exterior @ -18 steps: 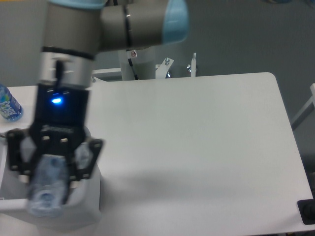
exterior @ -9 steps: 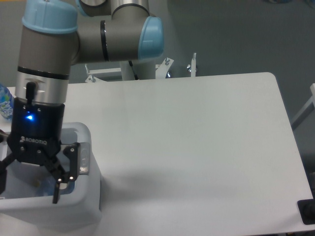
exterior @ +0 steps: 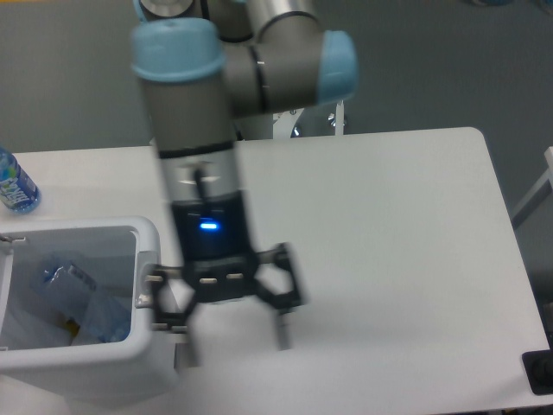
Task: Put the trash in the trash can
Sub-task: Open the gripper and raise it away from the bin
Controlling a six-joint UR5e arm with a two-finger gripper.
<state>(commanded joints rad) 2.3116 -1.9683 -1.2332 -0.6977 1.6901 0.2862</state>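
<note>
Standing at the far left edge of the table [exterior: 389,225], a blue-labelled water bottle [exterior: 15,183] is upright behind the trash can [exterior: 149,259]. The white bin sits at the table's front left corner, and inside it lie the crushed clear bottle [exterior: 65,278] and more crumpled clear plastic [exterior: 108,318], not sharply resolved. Just right of the bin's latch side, the gripper [exterior: 235,339] hangs over bare tabletop, motion-blurred, its two fingers spread wide apart with nothing between them. The arm [exterior: 194,130] rises above it.
</note>
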